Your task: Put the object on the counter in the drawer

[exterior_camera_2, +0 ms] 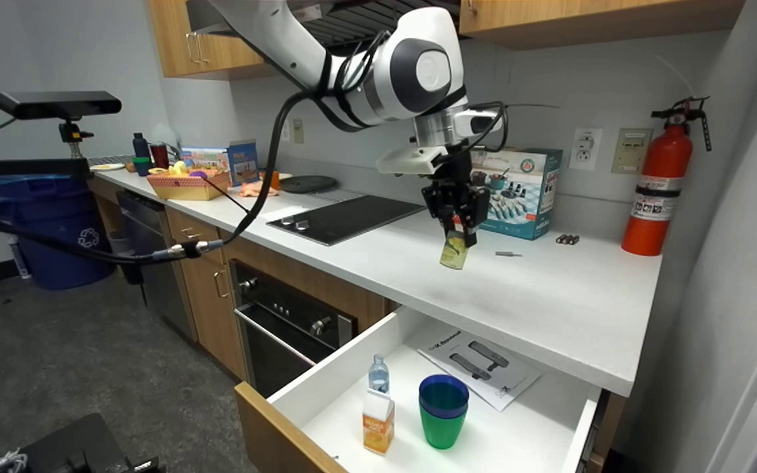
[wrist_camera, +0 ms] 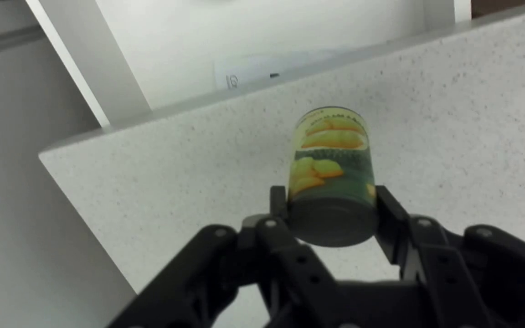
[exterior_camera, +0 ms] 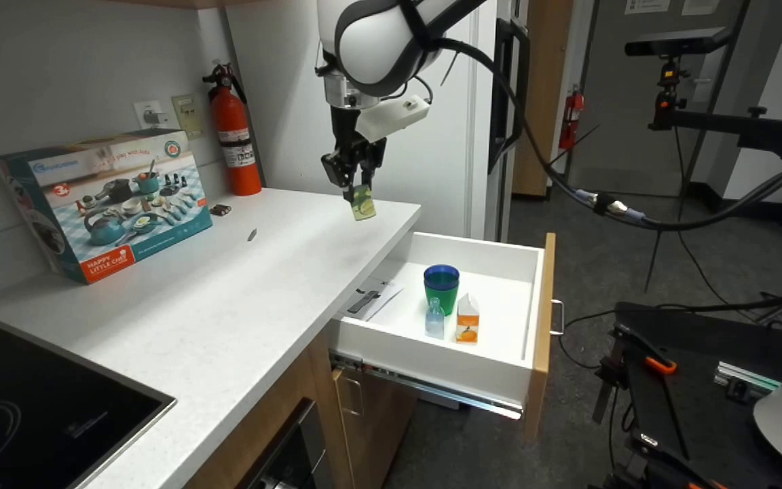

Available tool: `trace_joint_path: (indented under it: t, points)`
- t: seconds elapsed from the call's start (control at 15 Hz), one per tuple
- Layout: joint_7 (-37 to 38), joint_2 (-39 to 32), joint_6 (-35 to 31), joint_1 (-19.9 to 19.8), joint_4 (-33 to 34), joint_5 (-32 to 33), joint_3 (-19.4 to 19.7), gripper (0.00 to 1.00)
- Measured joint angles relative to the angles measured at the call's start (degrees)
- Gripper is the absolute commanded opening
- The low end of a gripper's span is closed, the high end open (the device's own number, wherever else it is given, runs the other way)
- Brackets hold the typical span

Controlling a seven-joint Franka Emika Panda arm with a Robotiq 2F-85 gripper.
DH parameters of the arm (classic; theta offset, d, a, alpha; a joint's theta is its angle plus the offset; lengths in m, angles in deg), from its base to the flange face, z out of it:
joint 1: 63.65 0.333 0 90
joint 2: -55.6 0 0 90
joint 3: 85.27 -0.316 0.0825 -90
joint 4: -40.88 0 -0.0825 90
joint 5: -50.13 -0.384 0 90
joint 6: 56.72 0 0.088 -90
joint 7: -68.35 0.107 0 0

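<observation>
The object is a small yellow-green can with a fruit picture, seen in both exterior views point(exterior_camera: 364, 208) point(exterior_camera_2: 453, 255) and the wrist view point(wrist_camera: 333, 155). My gripper point(wrist_camera: 331, 196) is shut on it, one finger on each side near one end. In both exterior views the gripper point(exterior_camera: 358, 190) point(exterior_camera_2: 460, 238) holds the can slightly tilted above the white counter point(exterior_camera: 248, 292) point(exterior_camera_2: 549, 295), apart from it. The drawer point(exterior_camera: 425, 367) point(exterior_camera_2: 516, 440) stands pulled open below the counter edge. In the wrist view the drawer point(wrist_camera: 189, 45) lies beyond that edge.
Inside the drawer are a blue-and-green cup point(exterior_camera: 441, 292), a small clear bottle point(exterior_camera: 434, 320), an orange carton point(exterior_camera: 468, 322) and a printed sheet point(exterior_camera_2: 480, 368). A toy box point(exterior_camera: 119, 197), fire extinguisher point(exterior_camera: 233, 136) and black cooktop point(exterior_camera: 38, 401) are on the counter.
</observation>
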Motion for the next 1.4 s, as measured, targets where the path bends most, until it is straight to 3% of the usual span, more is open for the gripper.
trace_joint_path:
  t: [0.4,0.47,0.93,1.0,1.4]
  points:
    - [5.8,7.7,-0.7,-1.6,-13.1,0.3,1.9,0.23]
    - [6.3,8.4,-0.9,-1.8,-14.6,0.3,2.1,0.48]
    - [7.3,10.2,-2.0,-2.2,-18.3,0.3,2.2,0.48]
    - [7.3,10.2,-2.0,-2.2,-18.3,0.3,2.2,0.23]
    - [8.1,9.3,-3.1,-2.2,-18.2,2.2,2.2,0.23]
